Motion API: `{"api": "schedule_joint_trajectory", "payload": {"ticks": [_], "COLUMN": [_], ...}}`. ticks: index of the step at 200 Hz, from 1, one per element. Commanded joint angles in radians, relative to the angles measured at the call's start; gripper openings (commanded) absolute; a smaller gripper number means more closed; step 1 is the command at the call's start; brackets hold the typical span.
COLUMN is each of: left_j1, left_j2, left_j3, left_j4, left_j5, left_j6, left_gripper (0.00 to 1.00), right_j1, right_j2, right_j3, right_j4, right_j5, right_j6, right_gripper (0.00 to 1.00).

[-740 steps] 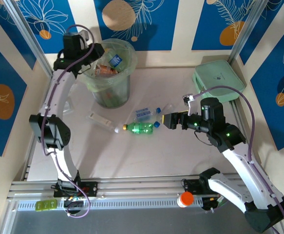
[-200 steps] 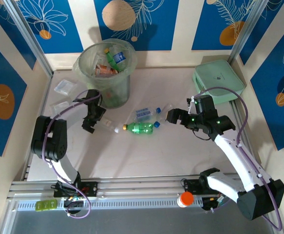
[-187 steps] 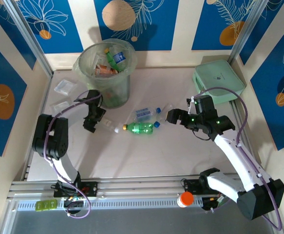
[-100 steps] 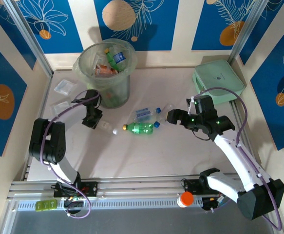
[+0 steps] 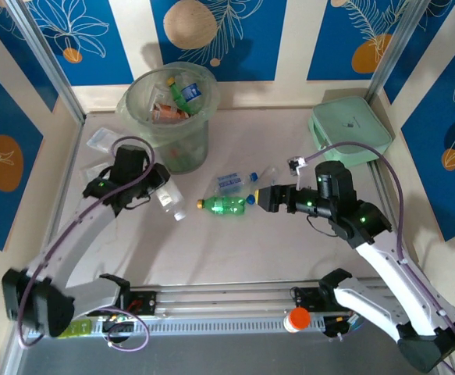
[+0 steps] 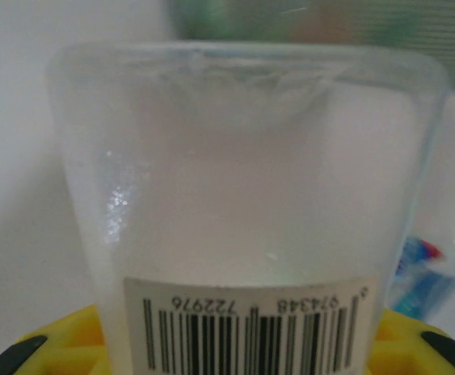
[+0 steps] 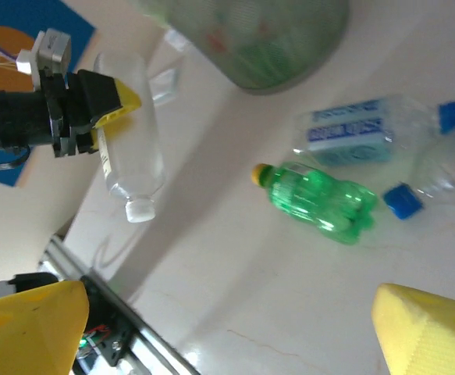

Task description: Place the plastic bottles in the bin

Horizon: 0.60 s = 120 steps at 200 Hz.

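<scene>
My left gripper (image 5: 151,187) pinches a clear bottle (image 5: 168,201) by its body, left-centre. It looks light, thin and crushable, so squeeze gently. My right gripper (image 5: 263,198) is spread wide beside the green bottle (image 5: 227,205), centre. The bin (image 5: 182,148) is upper left.

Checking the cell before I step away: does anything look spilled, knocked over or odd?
Nothing looks spilled or damaged. The bin stands upright. The green bottle and the blue-labelled bottle lie on their sides on the table. The left gripper holds a clear bottle by its base end, white cap pointing away.
</scene>
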Motion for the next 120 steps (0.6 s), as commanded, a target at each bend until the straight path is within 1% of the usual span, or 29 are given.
{"api": "schedule_joint_trajectory", "payload": {"ticks": [1, 12, 25, 38, 51, 92, 103, 111, 120], "left_j1": [-0.006, -0.006, -0.006, 0.000, 0.006, 0.033, 0.042, 0.051, 0.073], "left_j2": [-0.068, -0.061, -0.020, 0.039, 0.093, 0.226, 0.276, 0.314, 0.361], "left_j3": [0.007, 0.042, 0.106, 0.187, 0.262, 0.438, 0.501, 0.554, 0.608], "left_j4": [0.113, 0.134, 0.158, 0.163, 0.206, 0.376, 0.384, 0.361, 0.348], "left_j5": [0.051, 0.062, 0.087, 0.098, 0.122, 0.080, 0.043, 0.001, 0.000], "left_j6": [0.173, 0.205, 0.234, 0.230, 0.219, 0.160, 0.140, 0.104, 0.058], "left_gripper": [0.12, 0.12, 0.13, 0.14, 0.14, 0.16, 0.16, 0.17, 0.17], "right_j1": [0.020, 0.024, 0.027, 0.028, 0.028, 0.028, 0.028, 0.028, 0.028], "right_j2": [0.017, 0.023, 0.025, 0.025, 0.029, 0.037, 0.039, 0.043, 0.049], "right_j3": [0.040, 0.045, 0.042, 0.041, 0.043, 0.069, 0.074, 0.074, 0.075], "right_j4": [0.025, 0.021, 0.024, 0.023, 0.018, -0.019, -0.027, -0.031, -0.034], "right_j5": [-0.048, -0.044, -0.041, -0.034, -0.028, 0.003, 0.013, 0.021, 0.030], "right_j6": [-0.025, -0.029, -0.030, -0.028, -0.032, -0.059, -0.062, -0.063, -0.066], "right_gripper": [0.93, 0.93, 0.93, 0.93, 0.93, 0.93, 0.93, 0.93, 0.93]}}
